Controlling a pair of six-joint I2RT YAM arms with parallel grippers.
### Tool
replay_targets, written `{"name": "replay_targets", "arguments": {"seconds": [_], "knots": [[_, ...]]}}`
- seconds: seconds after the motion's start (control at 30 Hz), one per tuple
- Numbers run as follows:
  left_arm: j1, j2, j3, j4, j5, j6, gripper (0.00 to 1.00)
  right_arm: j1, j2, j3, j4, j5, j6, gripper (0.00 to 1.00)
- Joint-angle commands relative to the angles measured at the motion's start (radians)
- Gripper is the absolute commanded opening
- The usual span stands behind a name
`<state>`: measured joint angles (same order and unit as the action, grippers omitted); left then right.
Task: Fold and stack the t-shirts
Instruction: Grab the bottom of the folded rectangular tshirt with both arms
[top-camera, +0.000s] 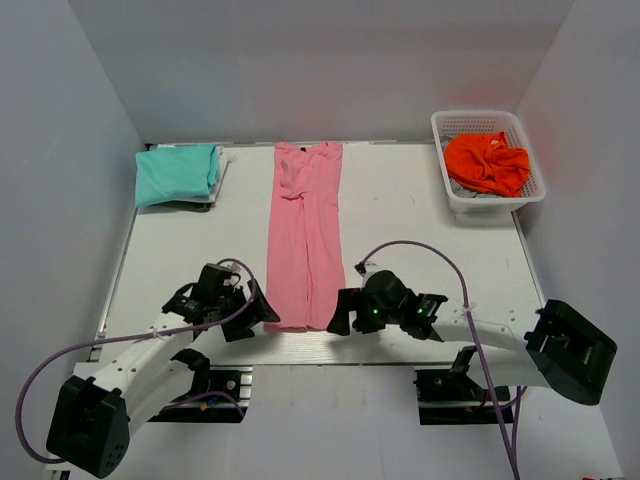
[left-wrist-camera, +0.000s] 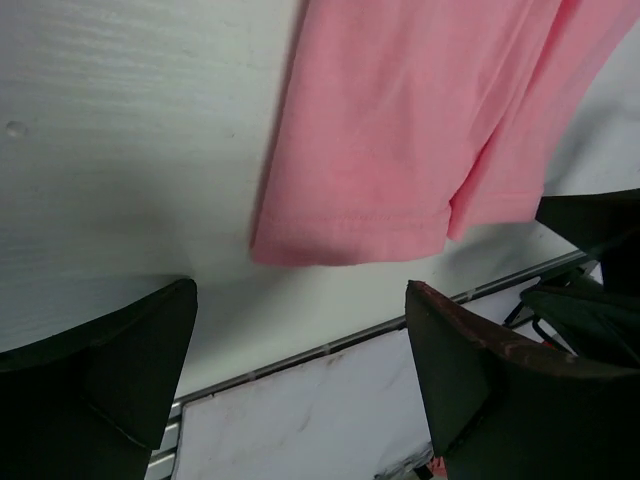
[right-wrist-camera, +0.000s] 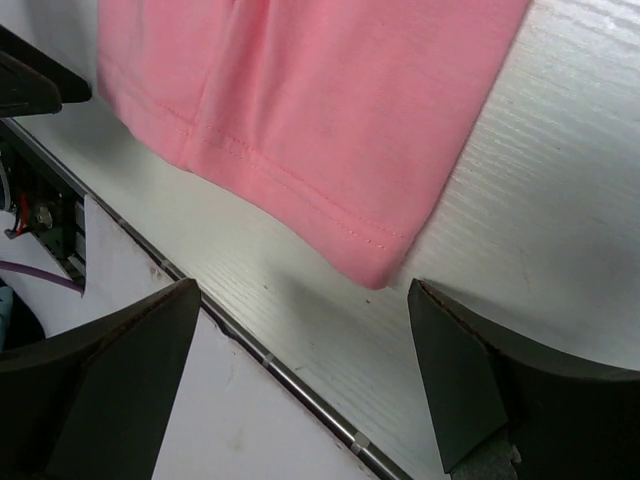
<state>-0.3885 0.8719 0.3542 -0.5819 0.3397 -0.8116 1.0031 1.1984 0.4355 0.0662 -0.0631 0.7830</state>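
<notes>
White bench (top-camera: 430, 215) fills mid frame in top view; fine grain texture shows in wrist views. Upper right: white plastic basket (top-camera: 482, 205) w/ lattice walls, on bench near back wall. Inside it, crumpled orange cloth (top-camera: 487, 162); bit of grey fabric (top-camera: 463, 188) pokes out under its lower left. Plain white walls (top-camera: 320, 60) enclose bench on 3 sides. Metal rail (top-camera: 390, 350) runs along btm edge of bench; below that, pale marbled surface (left-wrist-camera: 300, 420).
</notes>
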Motion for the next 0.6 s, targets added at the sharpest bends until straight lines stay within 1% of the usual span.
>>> {"name": "replay_targets", "arguments": {"seconds": [0.0, 0.03, 0.13, 0.23, 0.27, 0.3, 0.33, 0.4, 0.43, 0.5, 0.53, 0.57], "knots": [[-0.004, -0.002, -0.032, 0.063, -0.008, -0.009, 0.94, -0.018, 0.041, -0.026, 0.107, -0.069, 0.041, 0.9], [-0.004, 0.01, -0.041, 0.077, -0.008, -0.009, 0.93, -0.018, 0.049, -0.026, 0.139, -0.092, 0.044, 0.9], [-0.004, 0.048, -0.054, 0.131, -0.022, -0.018, 0.87, -0.023, 0.095, -0.017, 0.149, -0.093, 0.053, 0.9], [-0.004, 0.093, -0.054, 0.149, -0.045, -0.018, 0.76, -0.024, 0.142, -0.004, 0.149, -0.095, 0.067, 0.89], [-0.004, 0.102, -0.054, 0.149, -0.045, -0.008, 0.71, -0.029, 0.154, -0.003, 0.149, -0.096, 0.073, 0.87], [-0.004, 0.102, -0.054, 0.16, -0.056, -0.008, 0.63, -0.026, 0.164, 0.0, 0.149, -0.095, 0.079, 0.87], [-0.004, 0.114, -0.054, 0.16, -0.056, -0.008, 0.57, -0.031, 0.171, 0.002, 0.147, -0.093, 0.084, 0.83], [-0.004, 0.124, -0.054, 0.16, -0.045, 0.005, 0.49, -0.032, 0.171, -0.003, 0.139, -0.084, 0.093, 0.82], [-0.004, 0.124, -0.054, 0.16, -0.045, 0.005, 0.4, -0.032, 0.162, -0.007, 0.133, -0.08, 0.093, 0.79], [-0.004, 0.124, -0.054, 0.183, -0.015, 0.017, 0.32, -0.038, 0.153, -0.012, 0.123, -0.061, 0.104, 0.75], [-0.004, 0.124, -0.054, 0.183, 0.01, 0.017, 0.24, -0.032, 0.141, -0.015, 0.115, -0.052, 0.105, 0.73], [-0.004, 0.124, -0.054, 0.198, 0.021, 0.017, 0.23, -0.035, 0.132, -0.015, 0.115, -0.049, 0.104, 0.71]]}}
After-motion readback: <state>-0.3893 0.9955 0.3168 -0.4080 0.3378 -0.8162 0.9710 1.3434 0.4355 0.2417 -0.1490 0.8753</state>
